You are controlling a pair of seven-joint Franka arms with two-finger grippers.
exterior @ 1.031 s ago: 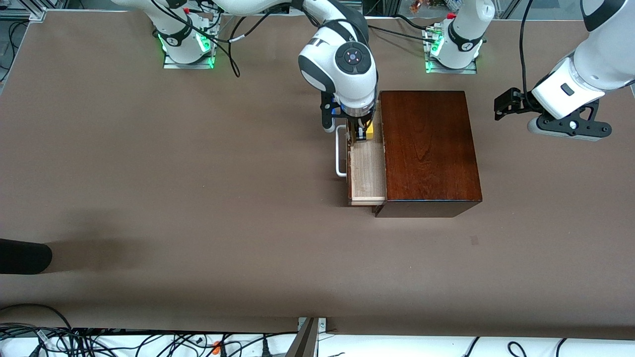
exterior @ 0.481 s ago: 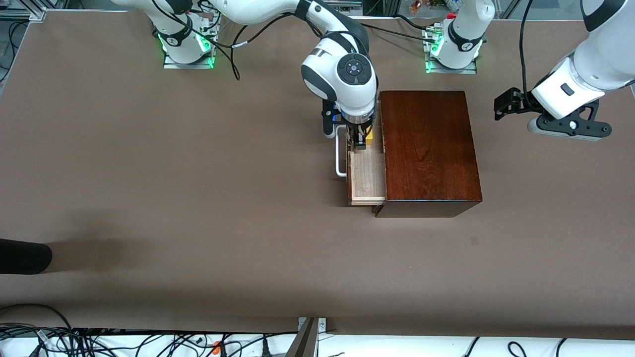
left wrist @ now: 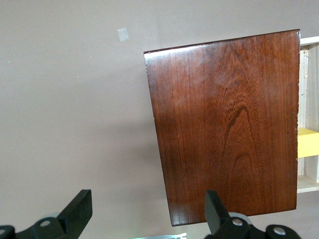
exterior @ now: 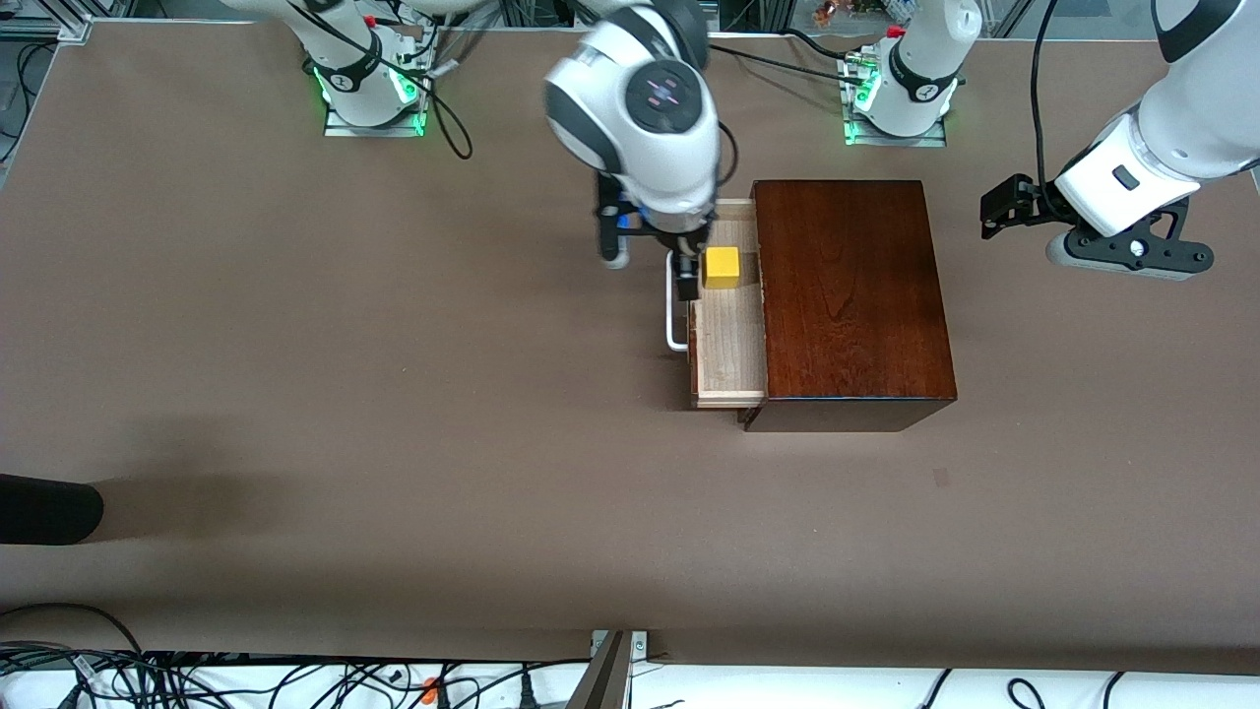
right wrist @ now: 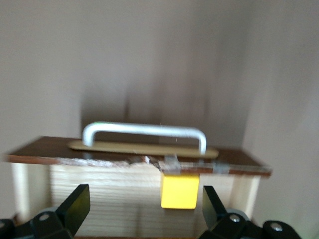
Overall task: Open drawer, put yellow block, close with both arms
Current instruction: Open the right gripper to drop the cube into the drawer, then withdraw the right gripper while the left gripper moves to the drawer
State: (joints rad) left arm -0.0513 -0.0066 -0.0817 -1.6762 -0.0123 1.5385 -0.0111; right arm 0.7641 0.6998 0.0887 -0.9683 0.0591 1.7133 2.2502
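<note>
The drawer (exterior: 729, 347) stands pulled out of the dark wooden box (exterior: 849, 295), white handle (exterior: 674, 317) toward the right arm's end. The yellow block (exterior: 722, 267) lies in the tray, at the part farther from the front camera. My right gripper (exterior: 688, 276) hangs open and empty just above the drawer, beside the block. In the right wrist view the block (right wrist: 180, 190) lies on the tray floor, apart from both fingers (right wrist: 76, 204), under the handle (right wrist: 144, 131). My left gripper (exterior: 1127, 258) waits open over the table at the left arm's end; its view shows the box (left wrist: 224, 119) and the block (left wrist: 307, 143).
A dark rounded object (exterior: 44, 508) lies on the brown table (exterior: 394, 414) at the right arm's end, nearer the front camera. Cables run along the table's near edge.
My right gripper has let go of the yellow block and risen from the drawer, shifting toward the right arm's end. The block now rests in the tray. The left arm has not moved.
</note>
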